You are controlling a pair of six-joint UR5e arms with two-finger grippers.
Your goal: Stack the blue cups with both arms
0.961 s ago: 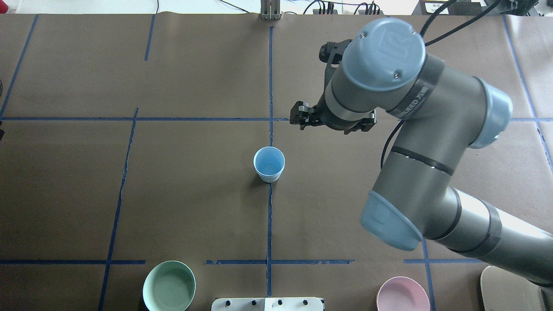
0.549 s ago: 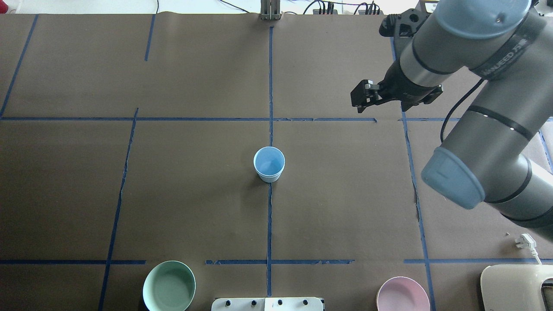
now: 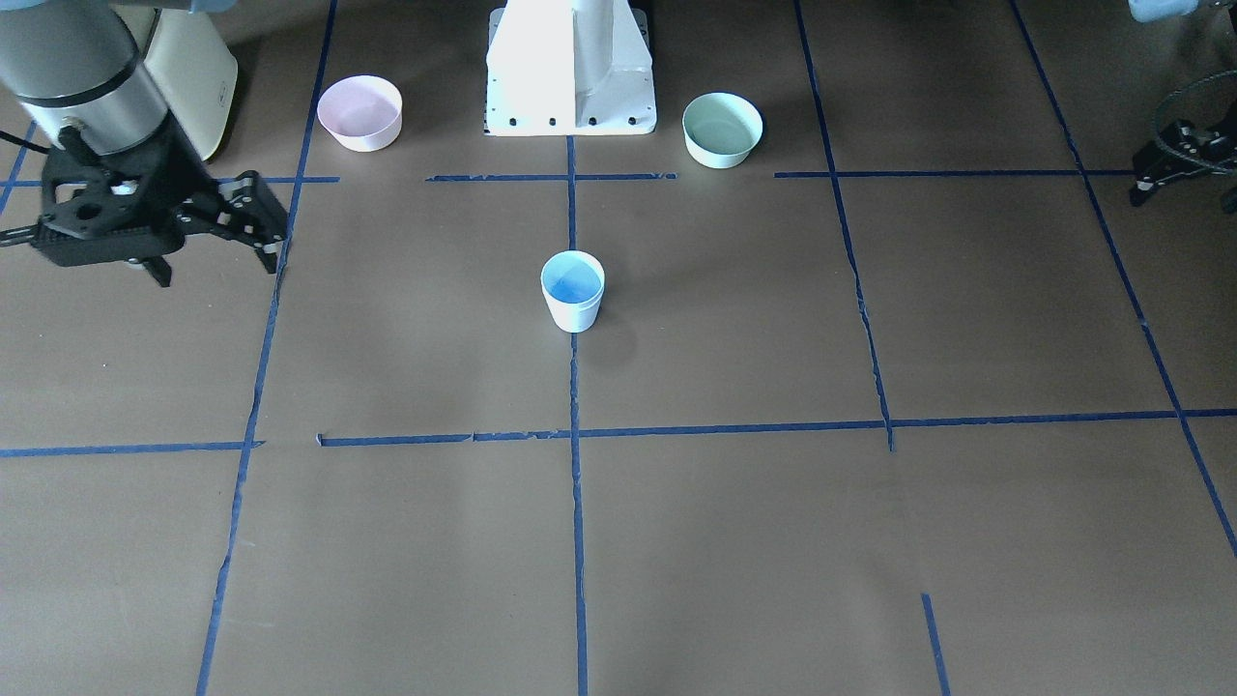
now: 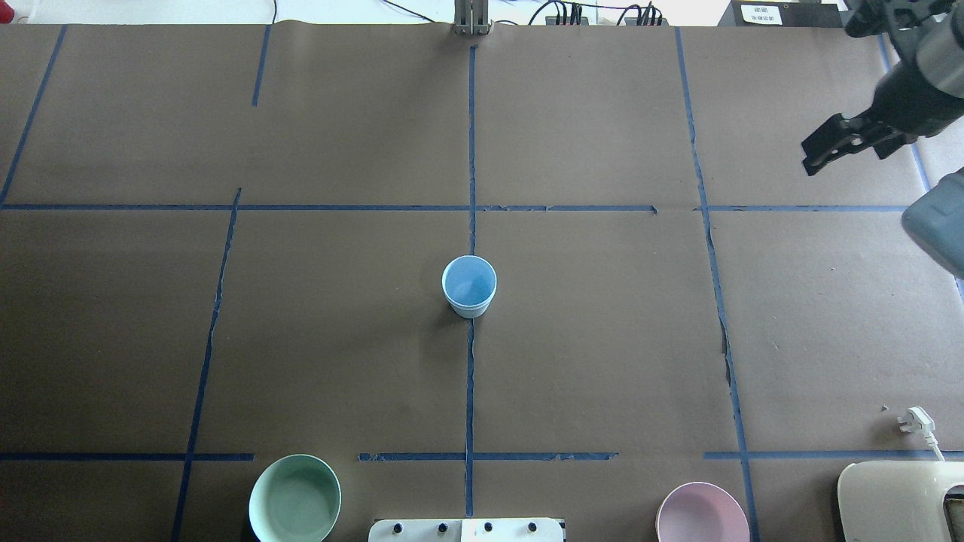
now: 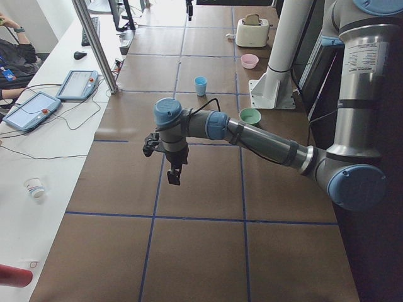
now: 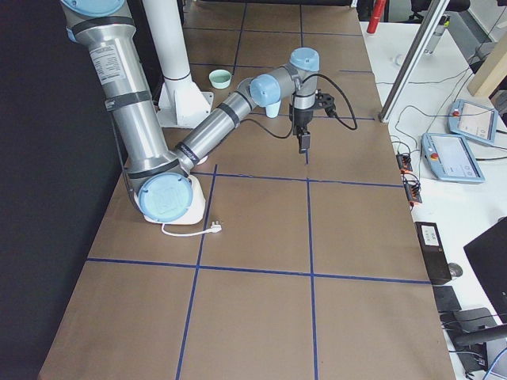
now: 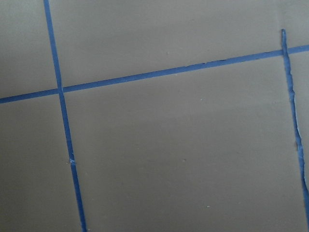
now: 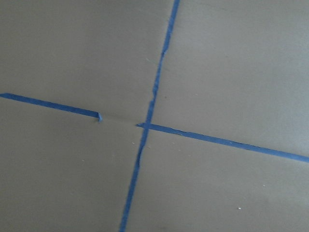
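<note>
Park right gripper [image 3: 215, 266], fingers [image 3: 261, 224] spread, and left gripper [image 3: 1184, 159], fingers spread too, well apart from seemingly nested blue cups [image 4: 468, 286].

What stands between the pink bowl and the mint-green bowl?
The white pedestal base stands between the pink bowl and the mint-green bowl, shown best in the front-facing view; the overhead view catches only its edge.
</note>
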